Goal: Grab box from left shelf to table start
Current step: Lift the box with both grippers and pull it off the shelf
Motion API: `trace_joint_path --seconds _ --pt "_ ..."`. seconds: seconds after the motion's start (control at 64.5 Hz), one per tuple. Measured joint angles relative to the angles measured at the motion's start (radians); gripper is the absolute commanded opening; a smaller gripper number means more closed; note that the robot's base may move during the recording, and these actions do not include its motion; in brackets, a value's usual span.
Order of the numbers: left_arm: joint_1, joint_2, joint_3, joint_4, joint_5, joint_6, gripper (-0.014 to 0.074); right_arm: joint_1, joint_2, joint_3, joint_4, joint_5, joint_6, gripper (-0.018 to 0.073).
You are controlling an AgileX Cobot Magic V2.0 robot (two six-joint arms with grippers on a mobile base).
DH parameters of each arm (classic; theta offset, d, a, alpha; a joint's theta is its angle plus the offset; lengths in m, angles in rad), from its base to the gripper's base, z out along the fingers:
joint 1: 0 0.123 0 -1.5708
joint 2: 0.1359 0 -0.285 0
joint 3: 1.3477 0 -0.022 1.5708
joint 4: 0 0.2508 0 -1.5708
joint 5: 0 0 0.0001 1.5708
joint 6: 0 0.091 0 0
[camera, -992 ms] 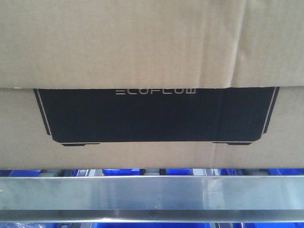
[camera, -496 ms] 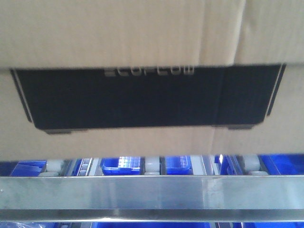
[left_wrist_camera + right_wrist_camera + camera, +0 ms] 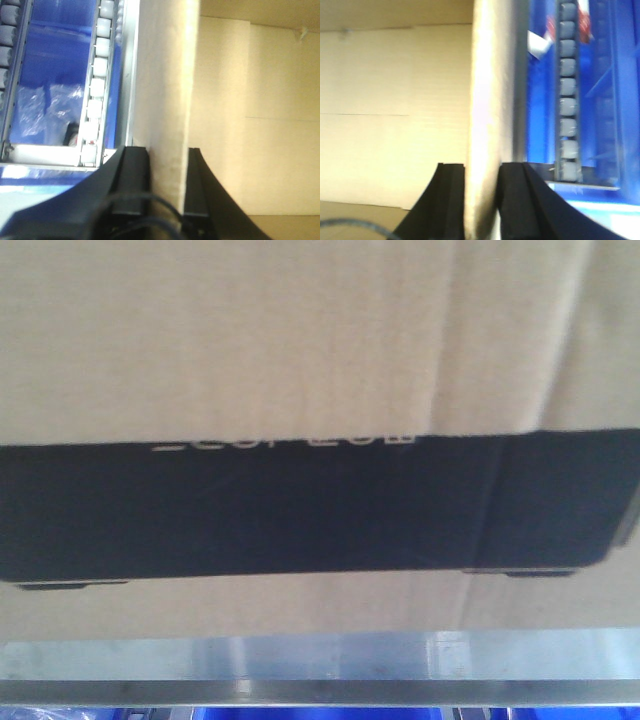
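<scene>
Brown corrugated cardboard box (image 3: 250, 605) filling front view: matte ribbed face w/ black printed panel (image 3: 300, 510), pale lettering half cut by deep lid (image 3: 250, 340) edge. In frame just above brushed silver-grey shelf rail (image 3: 320, 665); contact unclear. Blue bins (image 3: 300, 713) below. Left gripper (image 3: 166, 157) pinching box's side wall btwn flat black fingers (image 3: 134, 175). Right gripper (image 3: 482, 170) clamped likewise on opp. wall, grey roller track (image 3: 567, 100) alongside.

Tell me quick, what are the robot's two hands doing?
Left gripper: shut on the box wall.
Right gripper: shut on the box wall too.
</scene>
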Motion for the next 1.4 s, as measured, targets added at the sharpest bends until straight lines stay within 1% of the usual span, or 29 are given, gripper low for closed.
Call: trace_joint_path --seconds 0.155,0.279,0.403,0.713,0.806,0.915,0.992,1.116,1.302,1.395 --pt "0.0 -0.08 0.001 -0.009 -0.011 0.033 -0.01 0.0 -0.098 0.009 0.019 0.015 0.002 0.0057" --pt "0.0 -0.132 0.001 -0.01 -0.015 0.044 -0.0097 0.0 -0.148 0.009 0.035 0.023 0.002 0.0057" --pt "0.0 -0.176 0.001 -0.018 -0.006 0.071 -0.0097 0.0 -0.176 0.009 0.045 0.036 0.002 0.0057" --pt "0.0 -0.272 0.003 -0.036 0.022 0.1 -0.0097 0.0 -0.225 0.009 0.068 0.043 0.002 0.0057" --pt "0.0 -0.279 0.003 -0.036 0.03 0.116 -0.0098 0.0 -0.225 0.009 0.078 0.036 0.002 0.0057" --pt "0.002 -0.28 0.005 -0.036 0.035 0.117 -0.0098 0.0 -0.225 0.009 0.08 0.036 0.002 0.0057" --pt "0.013 -0.28 0.005 -0.036 0.037 0.118 -0.0098 0.0 -0.225 0.009 0.08 0.036 0.002 0.0057" --pt "0.057 -0.28 0.005 -0.064 0.045 0.134 -0.0098 0.0 -0.225 0.009 0.082 0.036 0.002 0.0057" --pt "0.146 -0.281 0.005 -0.16 0.047 0.235 -0.0098 -0.018 -0.225 0.009 0.082 0.036 0.002 0.0057" --pt "0.179 -0.281 0.005 -0.192 0.043 0.264 -0.0098 -0.028 -0.225 0.009 0.082 0.036 0.002 0.0057"
